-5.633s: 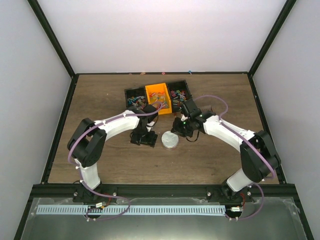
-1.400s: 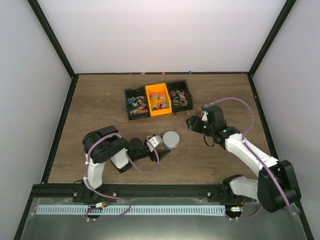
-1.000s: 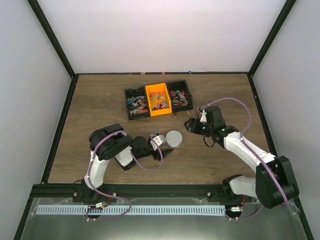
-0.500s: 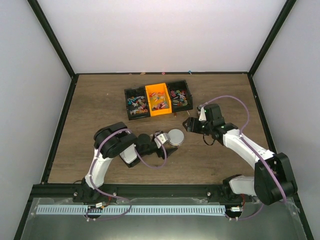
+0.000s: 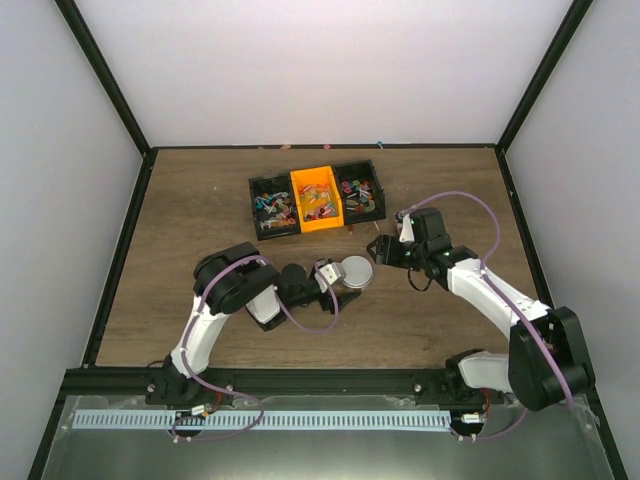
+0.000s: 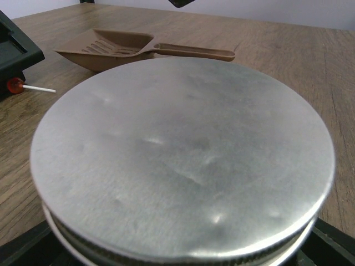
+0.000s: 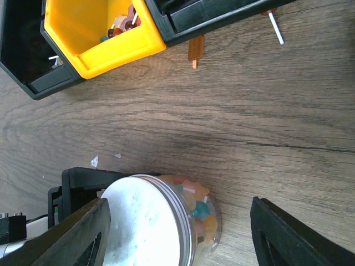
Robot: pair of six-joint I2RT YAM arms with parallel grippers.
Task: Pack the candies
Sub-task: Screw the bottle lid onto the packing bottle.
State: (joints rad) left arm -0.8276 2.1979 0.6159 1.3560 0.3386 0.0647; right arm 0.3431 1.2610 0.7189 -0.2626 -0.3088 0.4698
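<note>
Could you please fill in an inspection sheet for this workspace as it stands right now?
Surface: wooden table, a few white crumbs near the jar.
Job's things: candies in three bins; jar lidded, sweets visible inside.
Clutter: brown scoop and a lollipop lying loose by the bins.
Grippers: left gripper flanks the jar, contact unclear; right gripper open, empty.
Cables: purple cables loop along both arms, clear of the bins.
Surroundings: white walls, black frame.
</note>
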